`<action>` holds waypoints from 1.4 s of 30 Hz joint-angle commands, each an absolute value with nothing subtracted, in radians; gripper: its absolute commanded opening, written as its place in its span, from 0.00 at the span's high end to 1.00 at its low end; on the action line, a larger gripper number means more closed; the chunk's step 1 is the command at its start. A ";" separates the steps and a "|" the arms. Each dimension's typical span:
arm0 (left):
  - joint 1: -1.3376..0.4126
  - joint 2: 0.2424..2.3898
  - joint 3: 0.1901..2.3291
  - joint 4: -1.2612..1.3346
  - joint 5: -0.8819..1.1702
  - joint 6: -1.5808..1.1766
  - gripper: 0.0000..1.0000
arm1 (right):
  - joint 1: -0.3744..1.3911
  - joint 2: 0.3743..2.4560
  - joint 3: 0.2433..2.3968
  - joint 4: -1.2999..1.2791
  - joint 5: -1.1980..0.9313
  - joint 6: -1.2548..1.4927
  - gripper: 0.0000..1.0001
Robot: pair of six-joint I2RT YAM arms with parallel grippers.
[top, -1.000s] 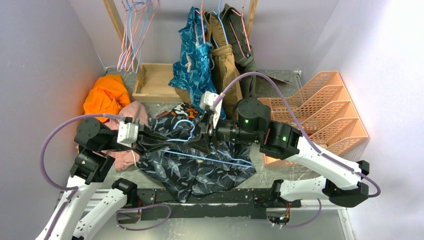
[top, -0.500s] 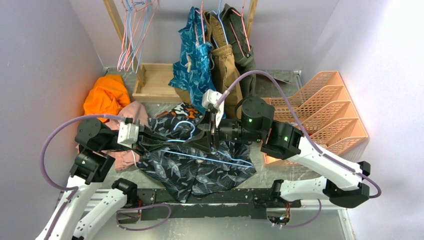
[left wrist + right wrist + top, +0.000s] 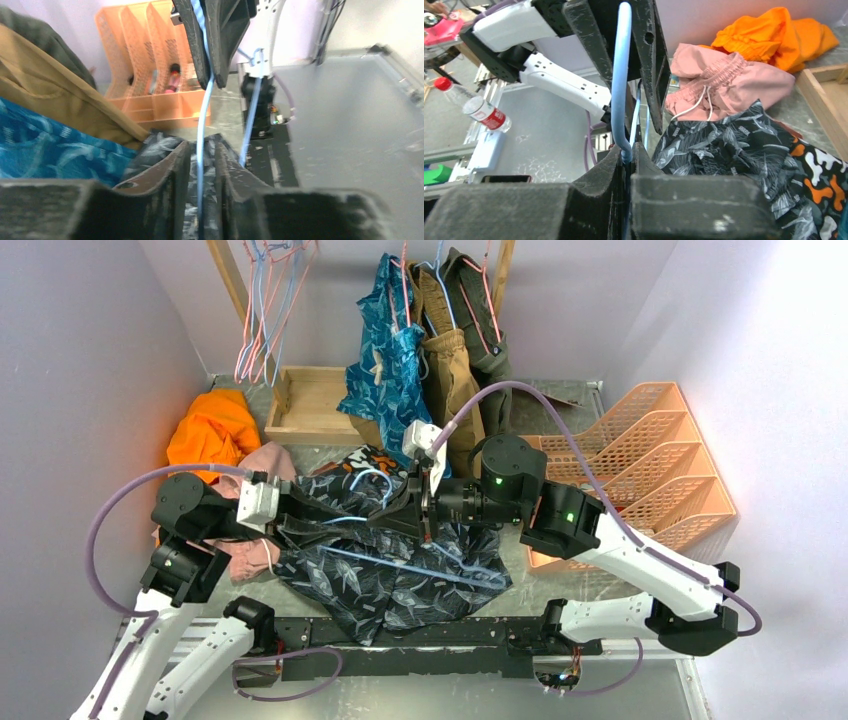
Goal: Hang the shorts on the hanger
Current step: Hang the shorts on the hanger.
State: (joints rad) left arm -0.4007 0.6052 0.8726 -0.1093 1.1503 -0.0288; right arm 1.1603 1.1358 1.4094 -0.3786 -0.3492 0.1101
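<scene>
Presently: right gripper point(image 3: 625, 152) pinching the hanger point(image 3: 620, 75) wire; left gripper point(image 3: 202, 150) slightly parted around the same wire. The shorts point(image 3: 400, 592), lower centre of top view, lie under its bar. Risk: a one-point hold may let the hanger pivot and the wire slip free.

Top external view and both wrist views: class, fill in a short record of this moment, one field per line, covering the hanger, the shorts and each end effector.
hanger: light-blue wire, passing through both end effectors, its long bar over the shorts
shorts: dark leaf print, lying crumpled beneath the arms, not yet on the hanger
left end effector: hanger wire runs between its fingers; grip unclear
right end effector: shut on the hanger wire
nearby: pink garment, orange file rack
</scene>
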 commanded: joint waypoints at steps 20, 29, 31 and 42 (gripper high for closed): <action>-0.400 0.558 0.803 -0.794 0.145 -0.759 0.01 | 1.156 0.700 1.008 -0.464 0.375 0.233 1.00; -0.400 0.664 0.796 -0.943 0.202 -0.728 0.01 | 1.156 0.708 0.941 -0.440 0.373 0.223 1.00; -0.402 0.695 0.754 -0.892 0.221 -0.713 0.01 | 1.155 0.718 0.930 -0.422 0.364 0.215 1.00; -0.475 0.811 0.756 -0.915 0.118 -0.638 0.01 | 1.156 0.763 0.947 -0.412 0.319 0.175 1.00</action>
